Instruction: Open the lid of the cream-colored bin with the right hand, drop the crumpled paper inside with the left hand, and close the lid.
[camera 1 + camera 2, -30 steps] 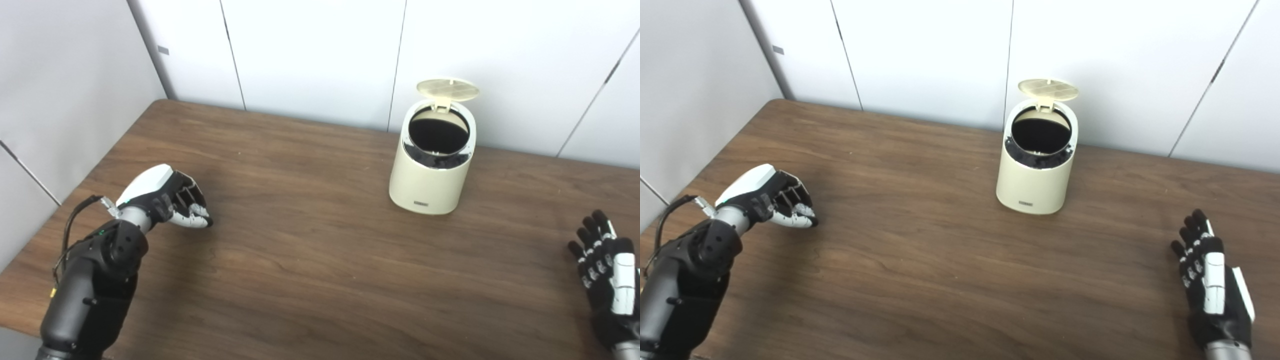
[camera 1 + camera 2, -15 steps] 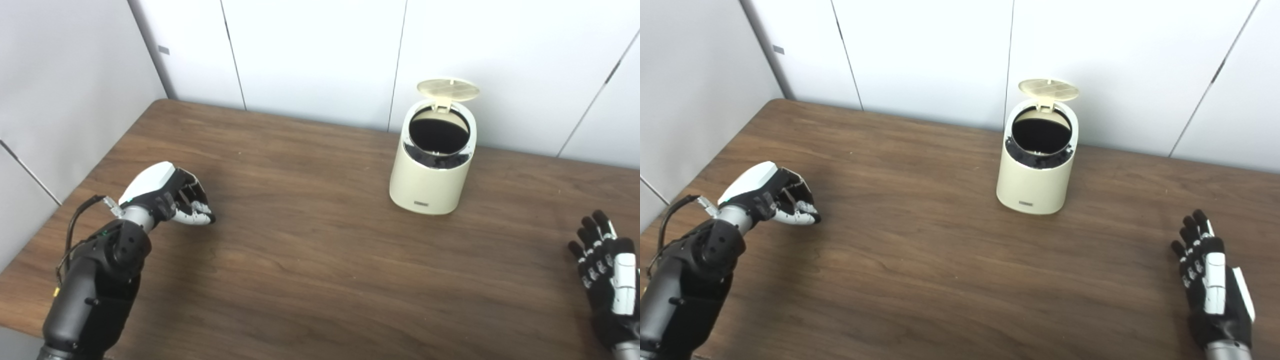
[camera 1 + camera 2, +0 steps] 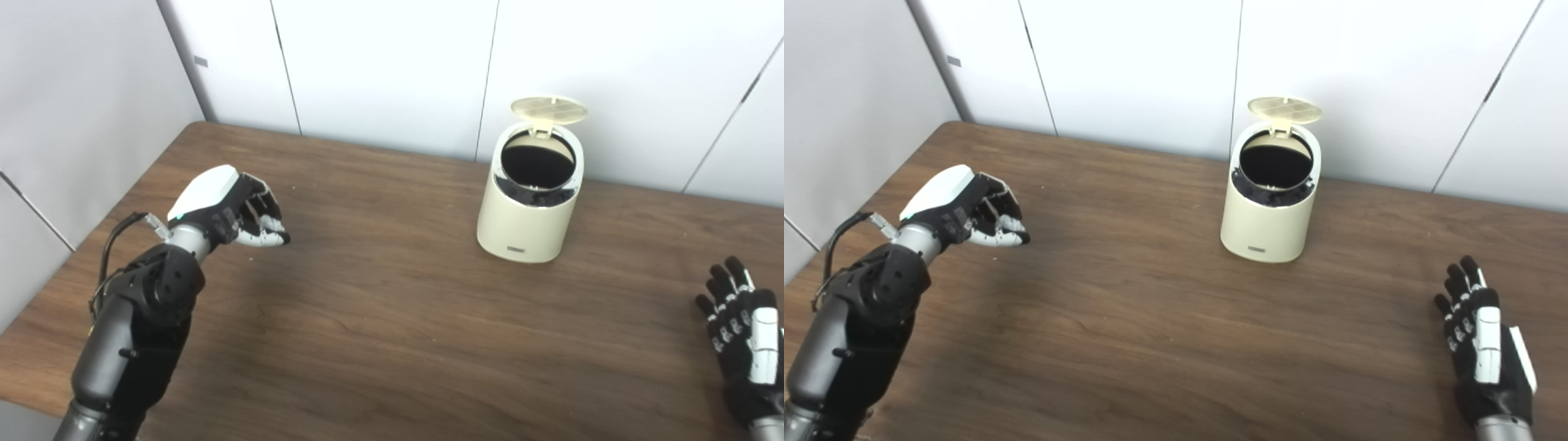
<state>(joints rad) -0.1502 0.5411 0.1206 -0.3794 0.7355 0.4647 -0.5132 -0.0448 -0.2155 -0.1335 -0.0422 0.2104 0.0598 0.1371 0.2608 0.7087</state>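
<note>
The cream-colored bin stands at the back of the table, right of centre. Its lid is tipped up at the rear, so the dark round opening shows. My left hand hovers over the left side of the table, well left of the bin. Its fingers are curled around a small white lump, the crumpled paper, which is mostly hidden by them. My right hand is open at the lower right, fingers spread, holding nothing and far from the bin.
The brown wooden table fills the view. White wall panels run close behind the bin and along the left side. The table's left edge lies just beside my left arm.
My left hand has risen off the table and moved up and to the right toward the bin, still curled on the paper. The right hand and the bin have not moved.
</note>
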